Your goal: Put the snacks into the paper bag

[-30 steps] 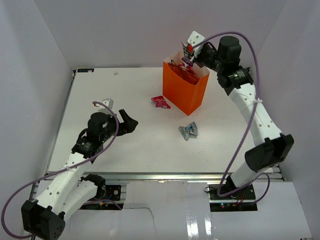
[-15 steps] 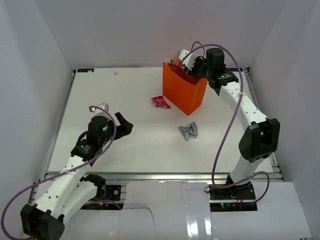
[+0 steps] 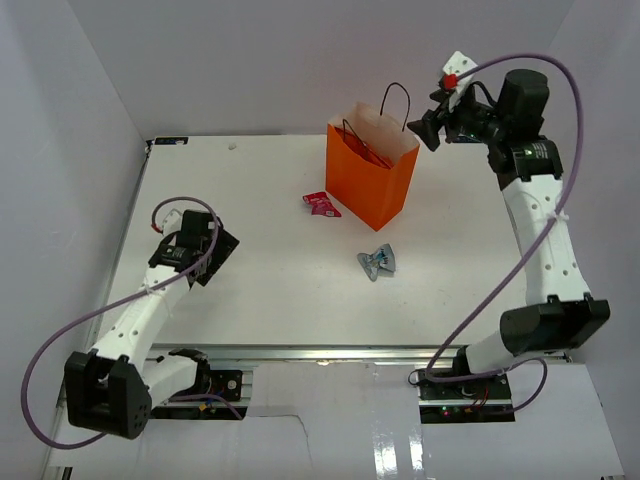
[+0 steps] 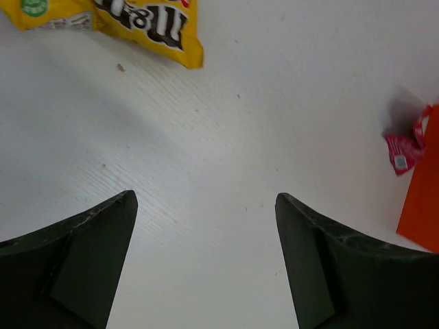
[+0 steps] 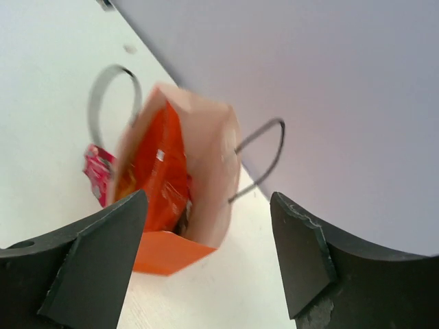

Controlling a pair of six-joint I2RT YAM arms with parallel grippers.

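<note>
The orange paper bag (image 3: 370, 178) stands upright at the back middle of the table, its mouth open. In the right wrist view the paper bag (image 5: 154, 250) shows shiny orange packaging (image 5: 158, 178) inside. My right gripper (image 3: 430, 125) hangs open and empty, up and to the right of the bag's rim. A pink-red wrapper (image 3: 321, 204) lies at the bag's left foot, and a silver-blue wrapper (image 3: 377, 262) lies in front of the bag. My left gripper (image 4: 206, 199) is open over bare table at the left, with a yellow packet (image 4: 130, 20) beyond its fingertips.
White walls close in the table on the left, back and right. The bag's thin black cord handles (image 3: 398, 100) stick up above its rim. The left wrist view also shows the pink-red wrapper (image 4: 403, 147) and an orange bag edge (image 4: 422, 199) far to its right.
My right gripper went from shut on a small packet over the bag, dipped into its mouth, opened, and pulled up to the right, empty. My left arm swung back to the left.
</note>
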